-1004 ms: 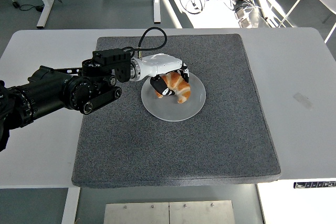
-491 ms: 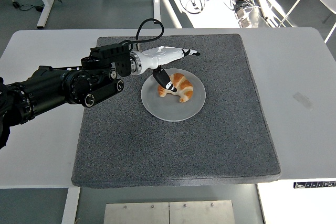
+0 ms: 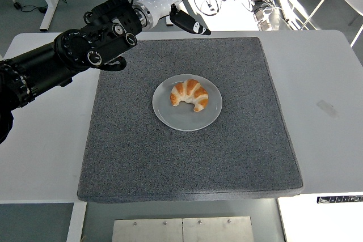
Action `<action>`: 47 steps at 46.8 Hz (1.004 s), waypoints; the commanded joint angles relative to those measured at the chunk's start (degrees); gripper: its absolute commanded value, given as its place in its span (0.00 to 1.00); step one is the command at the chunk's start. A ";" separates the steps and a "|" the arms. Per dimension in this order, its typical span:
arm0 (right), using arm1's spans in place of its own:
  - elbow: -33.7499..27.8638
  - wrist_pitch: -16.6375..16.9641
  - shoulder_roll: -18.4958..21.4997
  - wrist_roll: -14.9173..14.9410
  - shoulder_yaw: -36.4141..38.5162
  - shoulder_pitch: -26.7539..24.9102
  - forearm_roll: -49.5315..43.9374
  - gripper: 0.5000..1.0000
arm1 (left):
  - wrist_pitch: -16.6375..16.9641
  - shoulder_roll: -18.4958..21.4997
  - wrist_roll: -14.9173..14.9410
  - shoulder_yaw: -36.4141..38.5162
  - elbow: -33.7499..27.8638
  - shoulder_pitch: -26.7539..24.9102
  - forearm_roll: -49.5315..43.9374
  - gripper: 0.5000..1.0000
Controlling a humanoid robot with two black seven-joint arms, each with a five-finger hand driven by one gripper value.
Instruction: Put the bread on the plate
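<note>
A golden croissant (image 3: 190,94) lies on the grey round plate (image 3: 180,119) in the middle of the dark grey mat. My left hand (image 3: 197,1) is raised high over the mat's far edge, well away from the plate. Its fingers are spread and it holds nothing. The black left arm runs in from the left edge. The right arm does not show.
The dark grey mat (image 3: 187,157) covers the middle of the white table (image 3: 323,106). Beyond the far edge are table legs and cables on the floor.
My left hand let go of the croissant on the plate, opened, and lifted up and back to beyond the mat's far edge. The croissant stays on the plate.
</note>
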 commanded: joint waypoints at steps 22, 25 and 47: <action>0.18 0.07 0.00 0.00 0.00 2.64 0.00 1.00 | -0.20 0.34 2.16 -14.08 10.24 1.80 -21.90 0.96; -0.09 -0.01 0.00 0.00 0.17 2.29 0.00 1.00 | -0.47 0.52 3.92 -16.54 10.33 2.68 -24.80 0.96; -0.09 -0.01 0.00 0.00 0.61 2.46 0.00 1.00 | -9.87 2.36 9.63 -31.30 10.68 11.46 -31.31 0.96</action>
